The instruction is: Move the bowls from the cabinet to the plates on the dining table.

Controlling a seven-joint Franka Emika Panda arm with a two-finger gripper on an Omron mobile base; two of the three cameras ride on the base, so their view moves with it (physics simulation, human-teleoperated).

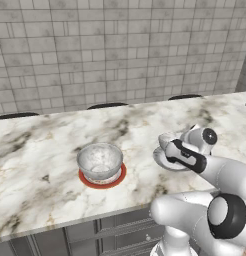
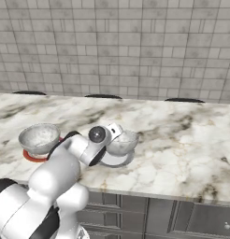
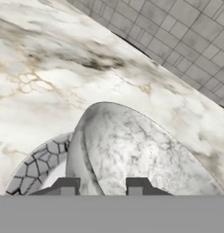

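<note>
Bowls: no. 1 (image 1: pixel 100 161) sits upright and centred on the red plate (image 1: pixel 121 175), red rim showing all round its foot, at approx 9 o'clock from the arm's wrist in the left base view. That half looks done.

Bowl no. 2 (image 2: pixel 122 141) is at the pale plate (image 2: pixel 118 161), whose rim peeks out at the bowl's 6 o'clock in the right base view. Can't tell whether it's resting on the plate or just above it. In the hand view it looks tipped somewhat, but that cam rolls w/ the hand, so not sure.

Gripper (image 3: pixel 101 186): jaws partly open, one fingertip (image 3: pixel 67 185) outside the bowl wall, the other inside, so it has the rim of bowl no. 2 pinched. Plate's patterned edge shows at 9 o'clock of the fingers in the hand view.

Both plates lie near the front edge of the marble table (image 1: pixel 40 150), near each other but apart. Tiled wall (image 2: pixel 135 46) behind, at 12 o'clock.

Judgement: task approx. three-quarters through. Left to do: settle bowl no. 2 flat and centred on the pale plate, open the jaws, lift the hand clear w/o dragging the rim. No more bowls seen to fetch.
</note>
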